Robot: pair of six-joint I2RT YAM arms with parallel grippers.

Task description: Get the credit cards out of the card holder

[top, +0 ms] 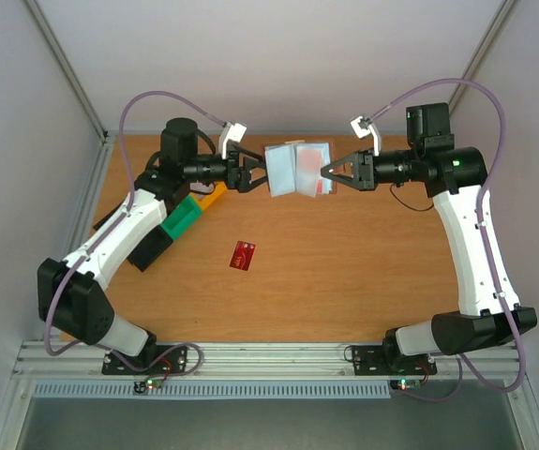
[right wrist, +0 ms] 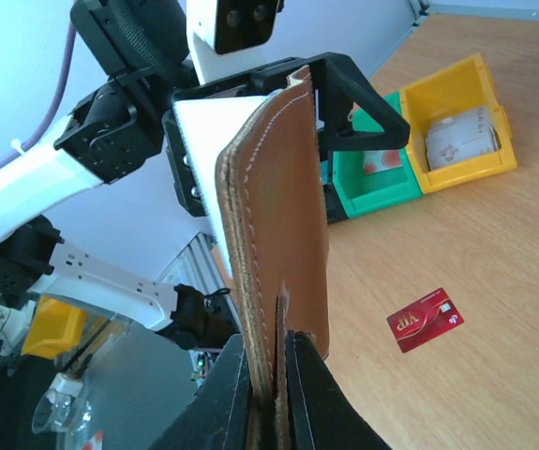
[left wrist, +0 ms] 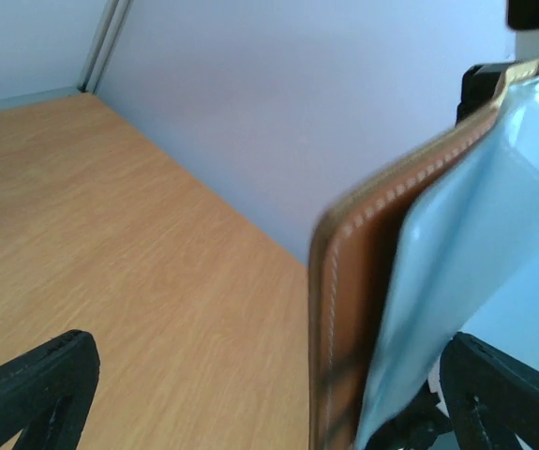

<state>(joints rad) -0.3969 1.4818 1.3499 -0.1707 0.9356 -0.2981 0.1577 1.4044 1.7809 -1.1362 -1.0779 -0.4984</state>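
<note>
Where pale walls (top: 278, 56) enclose it, wooden table (top: 344, 272), red card (top: 243, 255)

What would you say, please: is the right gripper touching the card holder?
Touching. The right wrist view shows the right gripper shut on the brown edge of the card holder, a finger pressed against each face.

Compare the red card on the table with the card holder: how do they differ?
The red card is red with pale print; the card holder is brown outside, pale blue inside. The red card lies flat on the table; the card holder is pinched in the air by the right fingers. The red card is smaller than the card holder. Both are rectangular.
</note>
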